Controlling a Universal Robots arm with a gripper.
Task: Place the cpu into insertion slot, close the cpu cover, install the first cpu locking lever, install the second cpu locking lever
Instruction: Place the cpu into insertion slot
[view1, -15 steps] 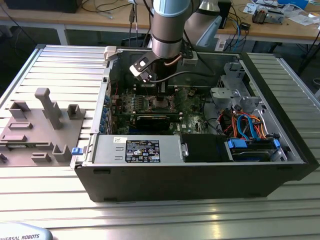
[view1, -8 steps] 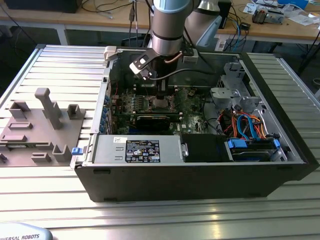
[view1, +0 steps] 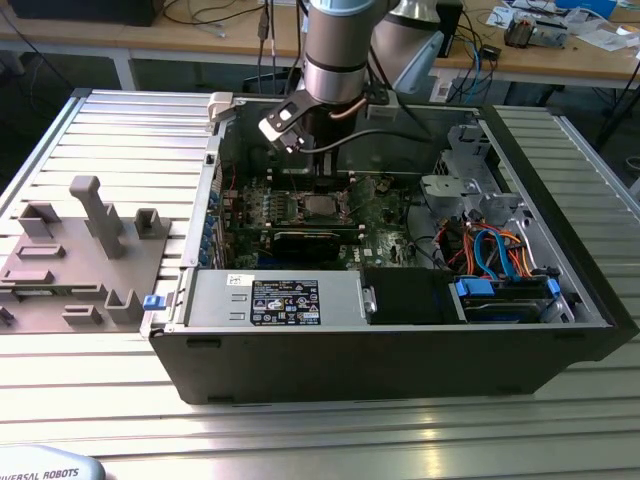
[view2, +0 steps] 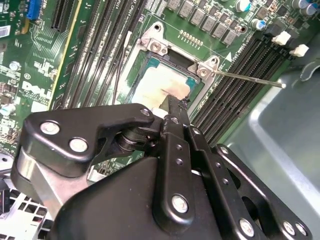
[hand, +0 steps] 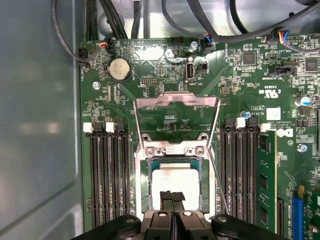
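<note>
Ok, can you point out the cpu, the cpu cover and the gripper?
cpu (hand: 175, 180): first wrist view, on its bare silver top.
cpu cover (hand: 177, 101): first wrist view, on the end bar of the lifted frame.
gripper (hand: 172, 196): first wrist view, midway between its fingertips, over the cpu.

The cpu (hand: 175, 180) sits in its socket with the cpu cover (hand: 177, 101) tipped open. The hand (hand: 172, 199), fingertips pressed together, hangs over one edge of the chip.

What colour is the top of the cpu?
The cpu has a dull silver-grey top. It shows best in the first wrist view.
</note>
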